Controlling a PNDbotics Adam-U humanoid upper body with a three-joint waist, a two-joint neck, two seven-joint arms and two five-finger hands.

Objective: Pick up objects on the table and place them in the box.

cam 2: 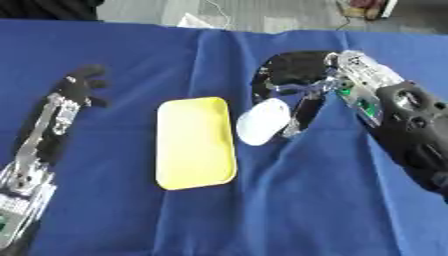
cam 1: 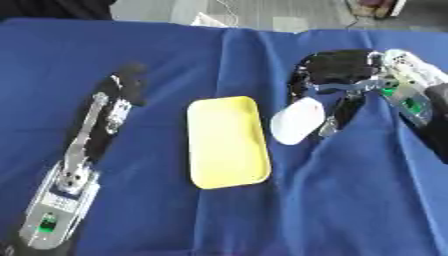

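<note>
No readable brand, label or writing anywhere in either view.

Blue cloth (cam 1: 131, 55) draped over the whole table, creased, with a long fold running toward the near edge right of the yellow tray.

Left arm (cam 1: 74, 170) stretched above the cloth well left of the yellow tray, silver links and a green light near the wrist end. Left hand (cam 2: 77, 85) raised above the cloth, left of and beyond the tray's far-left corner, black fingers spread straight and relaxed, holding nothing, touching nothing.

Right arm (cam 2: 407, 135) entering from the right, black casing with a silver and green section, right of the tray. Right hand (cam 2: 293, 75) just beyond and right of the tray's far-right corner, palm down, fingers curled downward over the white object; fingertips (cam 2: 296, 122) at that object's right edge. Holding it. How far the thumb has closed unclear.

Yellow tray (cam 1: 227, 142), shallow, rounded rectangle, low rim, lying flat mid-cloth between the two arms. Nothing inside it.

White object (cam 1: 297, 121), smooth oval, just right of the tray's far-right corner, close to the rim but apart from it, held in the right hand just above the cloth. Not in the tray. Kind of item not identifiable beyond colour and shape.
</note>
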